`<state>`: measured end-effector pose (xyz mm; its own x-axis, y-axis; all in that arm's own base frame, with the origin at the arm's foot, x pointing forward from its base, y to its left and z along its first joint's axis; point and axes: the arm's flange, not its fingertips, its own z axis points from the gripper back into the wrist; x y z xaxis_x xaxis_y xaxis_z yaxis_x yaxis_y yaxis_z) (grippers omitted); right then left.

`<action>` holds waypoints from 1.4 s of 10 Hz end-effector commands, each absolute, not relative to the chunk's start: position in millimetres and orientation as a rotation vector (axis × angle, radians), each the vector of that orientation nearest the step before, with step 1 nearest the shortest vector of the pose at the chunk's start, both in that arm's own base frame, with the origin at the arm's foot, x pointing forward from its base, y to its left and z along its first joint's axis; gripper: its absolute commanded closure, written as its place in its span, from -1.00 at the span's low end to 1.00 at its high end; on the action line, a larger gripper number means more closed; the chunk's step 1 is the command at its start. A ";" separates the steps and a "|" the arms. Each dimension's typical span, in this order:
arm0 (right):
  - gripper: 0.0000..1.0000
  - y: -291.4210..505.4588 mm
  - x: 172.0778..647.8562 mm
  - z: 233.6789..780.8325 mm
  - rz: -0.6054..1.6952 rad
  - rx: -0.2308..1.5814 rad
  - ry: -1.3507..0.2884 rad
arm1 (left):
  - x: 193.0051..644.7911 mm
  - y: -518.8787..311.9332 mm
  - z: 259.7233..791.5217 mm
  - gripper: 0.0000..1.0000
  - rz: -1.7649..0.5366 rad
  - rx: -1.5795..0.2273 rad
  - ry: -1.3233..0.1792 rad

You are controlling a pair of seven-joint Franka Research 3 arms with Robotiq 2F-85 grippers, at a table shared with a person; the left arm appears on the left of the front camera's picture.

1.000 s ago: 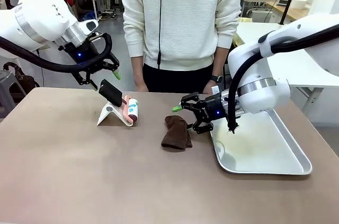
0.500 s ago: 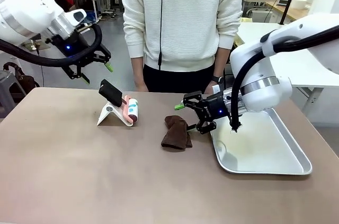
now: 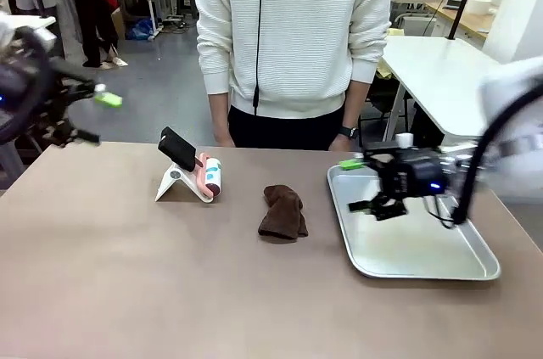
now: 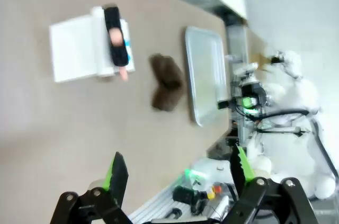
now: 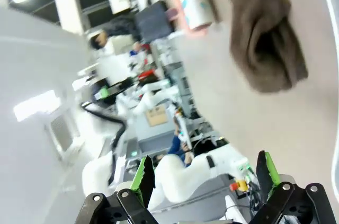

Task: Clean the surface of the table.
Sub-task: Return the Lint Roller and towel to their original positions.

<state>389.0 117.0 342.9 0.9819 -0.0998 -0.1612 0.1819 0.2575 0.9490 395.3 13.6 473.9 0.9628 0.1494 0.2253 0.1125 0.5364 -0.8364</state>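
Nearest the front camera, the table (image 3: 127, 291) spreads bare and greyish-brown. Farther across it lie a brown cloth (image 3: 282, 212) near the middle, a lint roller (image 3: 209, 178) on a white stand (image 3: 176, 183) to its left, and a silver tray (image 3: 422, 244) to its right. Over the tray's far left corner hangs the right gripper (image 3: 365, 185), jaws spread and holding nothing, the cloth well apart from it toward the robot's left. At the left edge the left gripper (image 3: 89, 113), blurred, sits off the table's far left corner, jaws likewise spread and empty. Beyond the table stands a person in a white sweater (image 3: 293, 28), a hand (image 3: 341, 143) at the far edge.

From the left wrist, the green-padded fingers (image 4: 117, 173) frame the tabletop lengthwise, with stand, roller, cloth and tray in a row and the right arm (image 4: 286, 113) past the tray, well away from the jaws. From the right wrist, the fingers (image 5: 144, 173) stand wide, the cloth and roller far above them on the table.
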 end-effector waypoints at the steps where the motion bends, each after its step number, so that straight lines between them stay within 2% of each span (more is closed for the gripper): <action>1: -1.00 63.3 349.3 356.2 -0.059 1.442 -0.004 | 365.7 63.9 443.4 -1.00 -0.239 -1.195 -0.197; 4: -1.00 12.6 345.7 357.7 -0.131 1.534 -0.065 | 374.3 101.7 401.5 -1.00 -0.269 -1.380 -0.134; 6: -1.00 -14.2 349.7 355.4 -0.180 1.545 -0.111 | 368.0 121.9 377.4 -1.00 -0.230 -1.456 -0.244; 7: -1.00 -18.8 350.4 353.8 -0.194 1.573 -0.158 | 363.3 131.9 369.8 -1.00 -0.162 -1.466 -0.295; 8: -1.00 -7.0 351.1 348.9 -0.182 1.515 -0.172 | 365.4 134.0 369.9 -1.00 -0.100 -1.487 -0.310; 9: -1.00 -22.7 366.1 359.6 -0.209 1.548 -0.103 | 364.4 124.8 367.5 -1.00 -0.196 -1.444 -0.219; 14: -1.00 -22.7 366.1 359.6 -0.209 1.548 -0.103 | 364.4 124.8 367.5 -1.00 -0.196 -1.444 -0.219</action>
<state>366.6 -24.1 354.5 0.9774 -0.2032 -0.0574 0.0616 0.0140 0.9980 368.9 121.2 364.1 0.9654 0.0069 0.2607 0.2584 0.1112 -0.9596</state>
